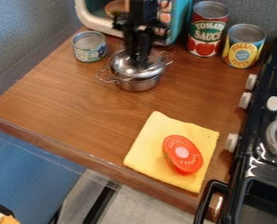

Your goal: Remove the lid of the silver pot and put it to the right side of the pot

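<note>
Silver pot lid [128, 70]: located on the pot [140, 85], by my view from across the counter [76, 98]. The lid sits slightly askew over the body, its domed face up; whether its rim bears fully on the pot or is partly raised, I cannot tell.

Gripper [140, 60]: positioned directly above the lid, pointing down at its crown. Grip state: undetermined. The dark parts merge over the knob area, so I cannot tell whether the pincer is spread, pressed together or pinching the knob.

Progress: alignment over the lid appears complete. Removal is not complete, since the lid is over the pot's mouth. Placement is not done.

Remaining operations, in my judgement:
1. Confirm a secure hold at the crown.
2. Raise the lid until it clears the pot rim and the wire handle [166, 57] on the stove side.
3. Traverse to the right, toward the stove [260, 131].
4. Lower onto the counter beside the pot and release.

Caution: keep the travel short of the red-labelled can [208, 30] behind and the yellow cloth [147, 153] in front.
</note>
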